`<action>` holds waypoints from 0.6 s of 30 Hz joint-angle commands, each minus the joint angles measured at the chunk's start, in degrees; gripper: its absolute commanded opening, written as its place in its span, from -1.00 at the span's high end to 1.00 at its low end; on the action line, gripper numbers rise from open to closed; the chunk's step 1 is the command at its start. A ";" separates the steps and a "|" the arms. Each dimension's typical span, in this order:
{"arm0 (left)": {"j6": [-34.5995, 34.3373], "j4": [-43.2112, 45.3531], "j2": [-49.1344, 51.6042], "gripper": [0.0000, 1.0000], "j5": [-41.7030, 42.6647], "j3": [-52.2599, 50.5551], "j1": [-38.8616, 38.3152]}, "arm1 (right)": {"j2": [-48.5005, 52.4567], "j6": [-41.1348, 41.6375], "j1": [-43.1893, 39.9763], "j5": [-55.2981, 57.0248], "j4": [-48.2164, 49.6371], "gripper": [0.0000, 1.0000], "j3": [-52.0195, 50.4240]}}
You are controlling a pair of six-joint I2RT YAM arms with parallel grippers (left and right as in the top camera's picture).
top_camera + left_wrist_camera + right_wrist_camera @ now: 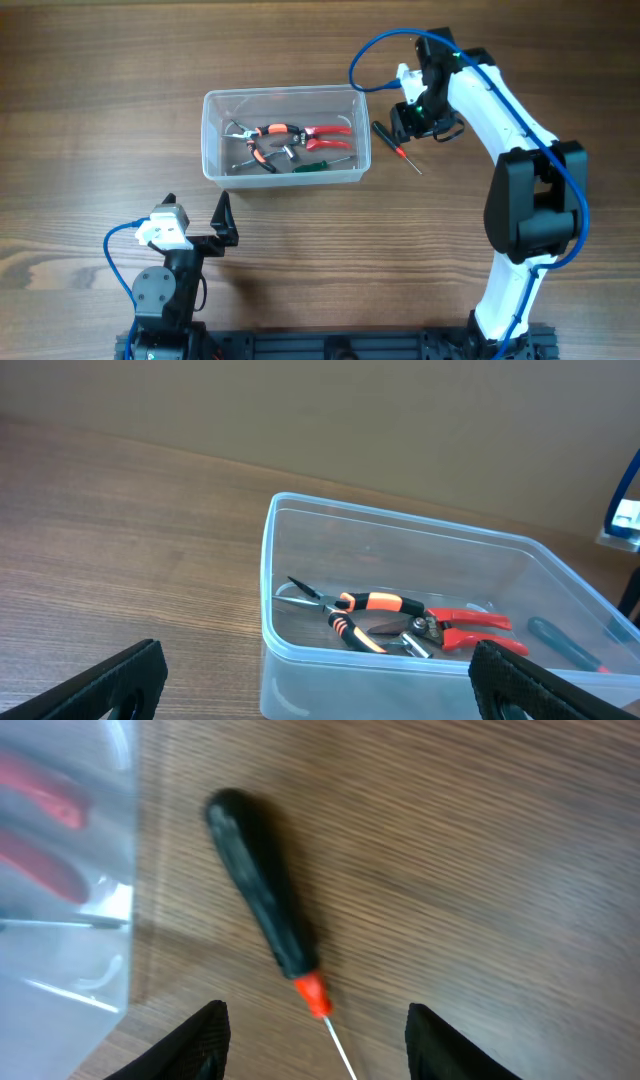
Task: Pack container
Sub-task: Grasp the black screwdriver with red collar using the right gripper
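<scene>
The clear plastic container point(284, 100) sits left of centre on the table. It holds orange-handled pliers point(262, 135), red-handled cutters point(325, 131) and a green-handled tool point(322, 166). It also shows in the left wrist view point(420, 540) and at the left edge of the right wrist view point(60, 920). A black-handled screwdriver point(392, 143) with a red collar lies on the table just right of the container, seen close up in the right wrist view point(262, 905). My right gripper point(318, 1045) is open and hovers over the screwdriver. My left gripper point(200, 232) is open and empty, in front of the container.
A blue cable point(372, 52) loops off the right arm above the container's right end. Bare wooden tabletop point(90, 120) surrounds the container.
</scene>
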 commanded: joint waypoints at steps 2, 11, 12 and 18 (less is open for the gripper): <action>-0.50 -0.04 -0.09 -1.00 -0.15 -0.24 0.33 | 0.11 -5.40 0.26 -2.99 3.98 -0.11 -2.80; -0.50 -0.04 -0.09 -0.99 -0.15 -0.24 0.33 | 0.20 -5.92 0.31 -2.95 14.86 -0.11 -9.84; -0.50 -0.04 -0.09 -1.00 -0.15 -0.26 0.33 | 0.20 -5.92 0.33 -2.93 15.96 -0.11 -10.69; -0.50 -0.04 -0.09 -1.00 -0.15 -0.24 0.33 | 0.20 -5.84 0.33 2.75 19.04 0.08 -14.16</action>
